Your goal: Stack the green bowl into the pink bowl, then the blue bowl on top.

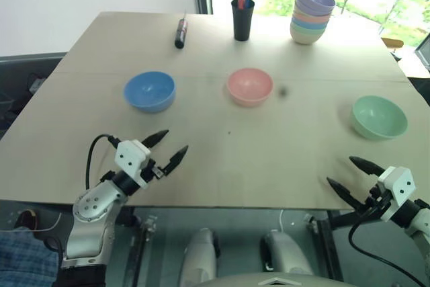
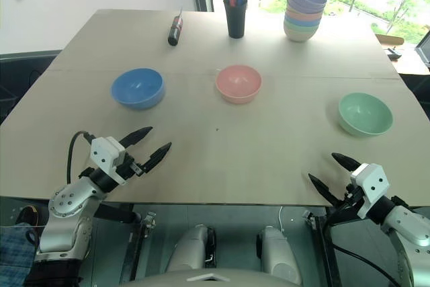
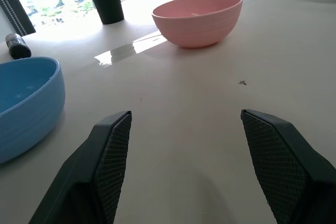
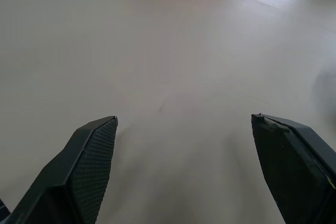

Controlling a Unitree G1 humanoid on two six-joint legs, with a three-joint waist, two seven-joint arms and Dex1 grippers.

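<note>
While the pale wooden table (image 1: 222,159) was bare near you, the mint-green plastic bowl (image 1: 379,117) sat right, pink bowl (image 1: 249,86) centre, blue bowl (image 1: 149,91) left. Light, stiff and smooth, it probably needed a rim pinch. Your right gripper (image 1: 348,179) and left gripper (image 1: 166,148) stood apart, empty.

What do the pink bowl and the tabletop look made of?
Pink bowl: likely matte plastic, with an even salmon colour, faint ridges round its wall and no sharp glints. Tabletop: pale wood or laminate, smooth with a slight sheen; it mirrors window light.
</note>
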